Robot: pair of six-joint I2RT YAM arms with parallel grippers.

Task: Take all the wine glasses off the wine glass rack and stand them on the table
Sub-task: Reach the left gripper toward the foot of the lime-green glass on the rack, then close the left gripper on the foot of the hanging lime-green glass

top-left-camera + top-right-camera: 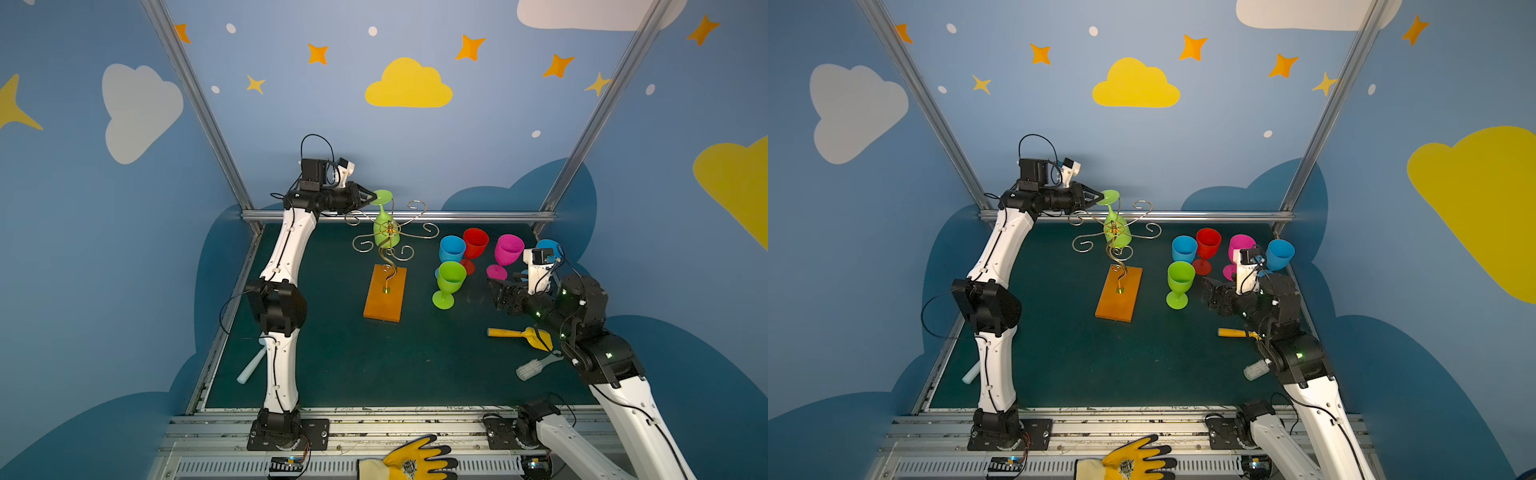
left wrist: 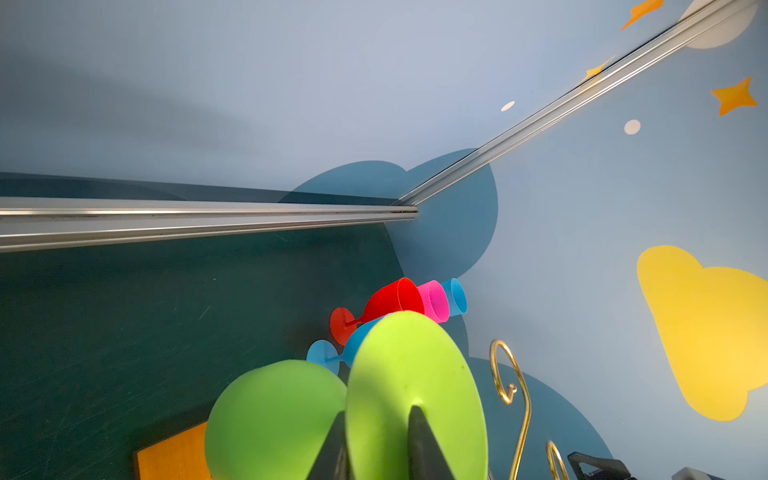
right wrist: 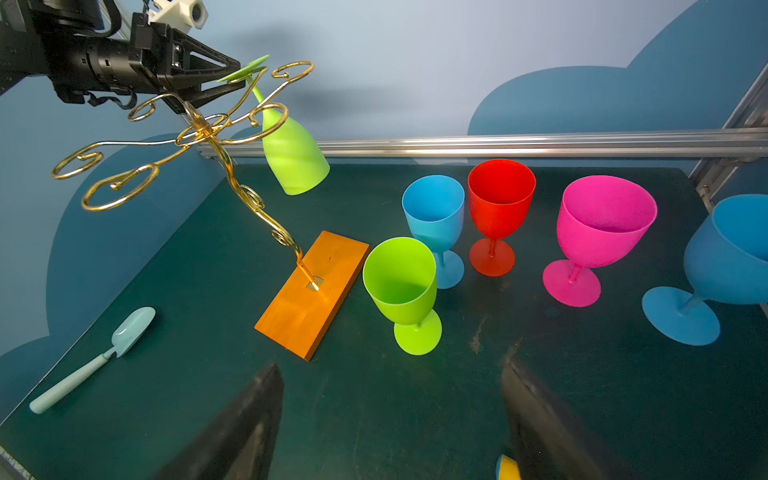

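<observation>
A green wine glass (image 1: 385, 232) (image 1: 1119, 232) (image 3: 293, 158) hangs upside down from an arm of the wine glass rack (image 1: 384, 297) (image 1: 1119, 297) (image 3: 311, 299), a gold wire stand on an orange wooden base. My left gripper (image 1: 372, 198) (image 1: 1098, 198) (image 3: 237, 72) is raised at the top of the rack and shut on the glass's round foot. In the left wrist view its two fingers (image 2: 419, 440) sandwich the foot disc (image 2: 415, 365). My right gripper (image 1: 492, 286) (image 3: 392, 368) hovers open and empty over the mat at the right.
Upright glasses stand right of the rack: blue (image 1: 452, 249), red (image 1: 475, 243), magenta (image 1: 508, 249), green (image 1: 451, 278), another blue (image 3: 727, 257). A yellow scoop (image 1: 519, 334) and white brush (image 1: 530, 368) lie near the right arm, a pale scoop (image 3: 91, 361) at the left edge.
</observation>
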